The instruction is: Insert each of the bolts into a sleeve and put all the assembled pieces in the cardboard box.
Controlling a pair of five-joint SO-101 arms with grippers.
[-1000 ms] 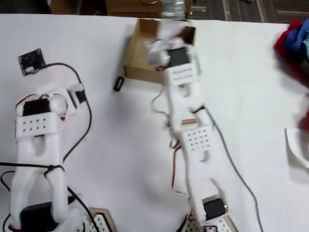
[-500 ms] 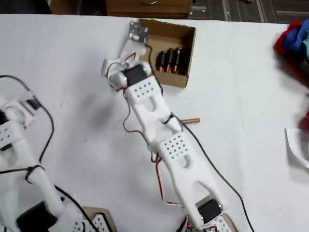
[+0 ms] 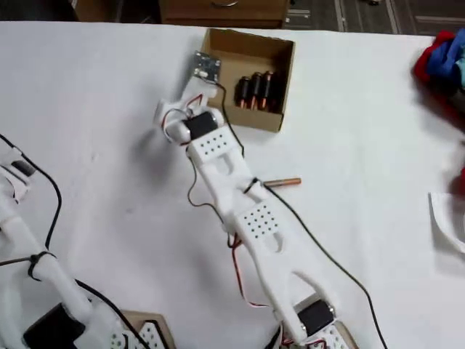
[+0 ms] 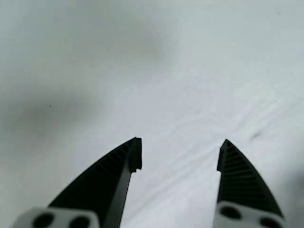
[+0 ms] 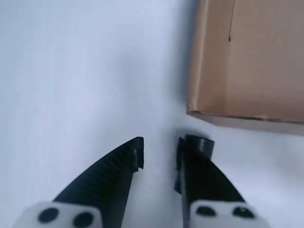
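1. Right gripper hung low over the white table. Its jaws stood a narrow gap apart with nothing between them.
2. Short black cylindrical sleeve lay just off one fingertip, outside the gap, just beside the front corner of the brown cardboard box. Couldn't tell whether it touched the finger.
3. Step in hand, my read: pick up that sleeve. Best approach would be to widen the jaws, shift sideways toward the box until the sleeve sat centred, then close. The box wall was close, so the outer finger would need room or it would shove the box.
4. The sleeve looked smooth, hard and round, so it would likely roll or squirt out if pinched off-centre. The ribbed inner finger faces should help the grip.
5. Slim copper-coloured metal bolt lay flat on the table beside the right arm, well apart from the sleeve.
6. Three black-and-copper assembled pieces lay side by side inside the box, which had matte walls and an open top.
7. Left gripper was spread wide over bare, faintly creased table surface, holding nothing.
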